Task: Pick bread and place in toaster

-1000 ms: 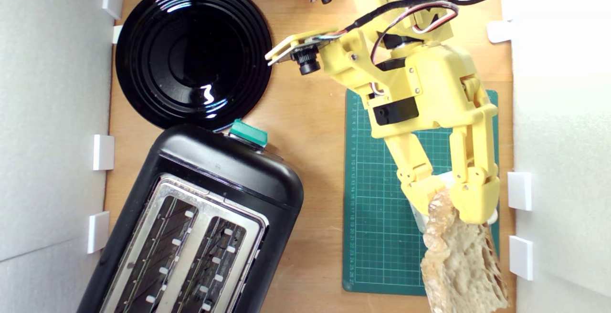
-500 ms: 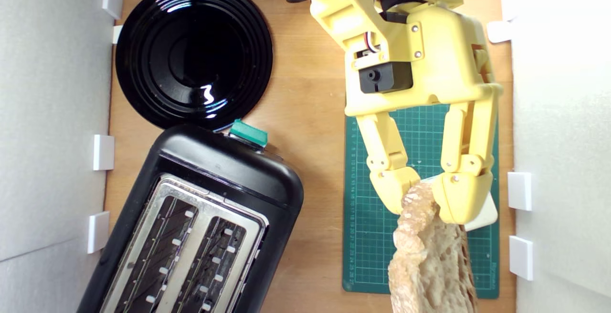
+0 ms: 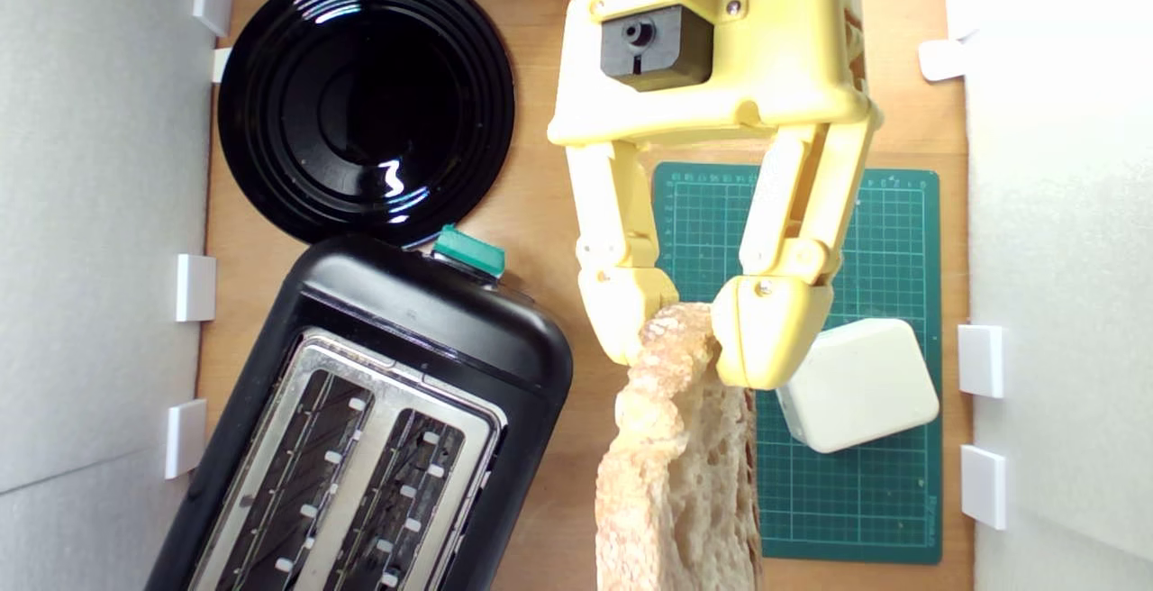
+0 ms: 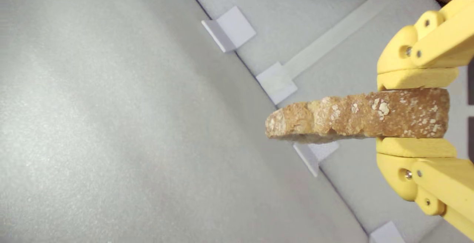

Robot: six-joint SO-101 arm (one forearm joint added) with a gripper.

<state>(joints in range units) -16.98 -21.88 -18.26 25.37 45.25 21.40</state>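
Currently the gripper point(image 3: 682, 339) is clamped on the bread point(image 3: 676, 474) — one yellow pad on each face of the slice, at its crust end. Seen from the exterior view, the slice extends from the fingertips toward the table's bottom edge, raised off the surface, over the left border of the green mat point(image 3: 887, 240). In the wrist view the bread point(image 4: 355, 119) shows edge-on between both pads. The toaster point(image 3: 378, 420) stands near the bottom-left corner — just beside the slice, slots empty.
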